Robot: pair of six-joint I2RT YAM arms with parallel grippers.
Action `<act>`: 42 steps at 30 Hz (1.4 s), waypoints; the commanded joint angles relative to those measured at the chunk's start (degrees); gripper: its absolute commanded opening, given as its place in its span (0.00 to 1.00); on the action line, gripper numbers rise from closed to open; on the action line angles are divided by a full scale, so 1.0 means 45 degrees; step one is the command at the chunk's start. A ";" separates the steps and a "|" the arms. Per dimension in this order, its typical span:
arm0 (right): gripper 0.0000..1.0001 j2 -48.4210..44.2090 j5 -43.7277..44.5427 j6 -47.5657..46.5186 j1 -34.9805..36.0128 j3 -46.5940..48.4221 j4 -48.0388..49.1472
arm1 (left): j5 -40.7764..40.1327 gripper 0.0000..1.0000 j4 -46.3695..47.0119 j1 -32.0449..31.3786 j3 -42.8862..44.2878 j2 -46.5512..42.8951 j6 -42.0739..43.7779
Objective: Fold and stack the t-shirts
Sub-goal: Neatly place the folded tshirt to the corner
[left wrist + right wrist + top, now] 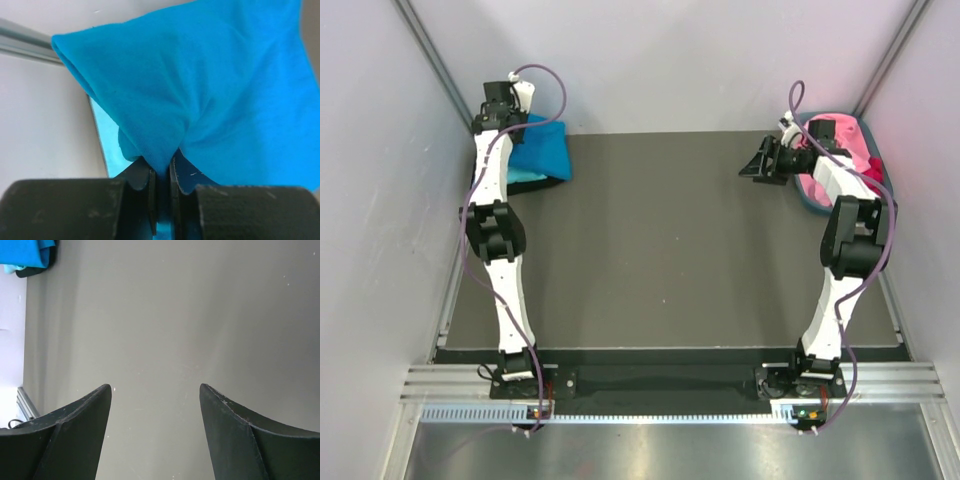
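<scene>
Upper left, the left gripper (161, 172) pinches a fold of the blue shirt (225, 90) lying folded there (stacking, I'd say). Next comes a clean release. The right gripper (155, 405) gapes wide and empty, upper right.

Dark table (660, 250): blue t-shirts (545, 150) far-left, tub (807, 198) far-right.

From above and behind, one camera takes in the whole table (660, 250); the left wrist camera sits close on the blue shirt (210, 90), which the right wrist camera sees from afar.
</scene>
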 commanded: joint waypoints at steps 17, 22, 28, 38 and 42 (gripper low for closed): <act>0.71 -0.0951 -0.0243 -0.0100 0.0356 -0.0172 0.0425 | -0.2364 0.00 0.2264 0.1280 0.0711 -0.0075 0.1592; 0.71 -0.0951 -0.0224 -0.0100 0.0571 -0.0132 0.0425 | -0.2305 0.00 0.3102 0.1183 0.0340 0.0198 0.1885; 0.71 -0.0990 -0.0204 -0.0100 0.0689 -0.0249 0.0406 | -0.2852 0.00 0.4702 0.0753 -0.0305 0.0647 0.2901; 0.71 -0.1263 -0.0184 -0.0392 0.0708 -0.0425 0.0308 | -0.5294 0.93 0.6444 0.0616 -0.0540 0.0533 0.1287; 0.71 -0.1400 -0.0282 -0.0529 0.0689 -0.0386 0.0269 | -0.5508 0.99 0.6465 0.0033 -0.0560 -0.0210 0.0891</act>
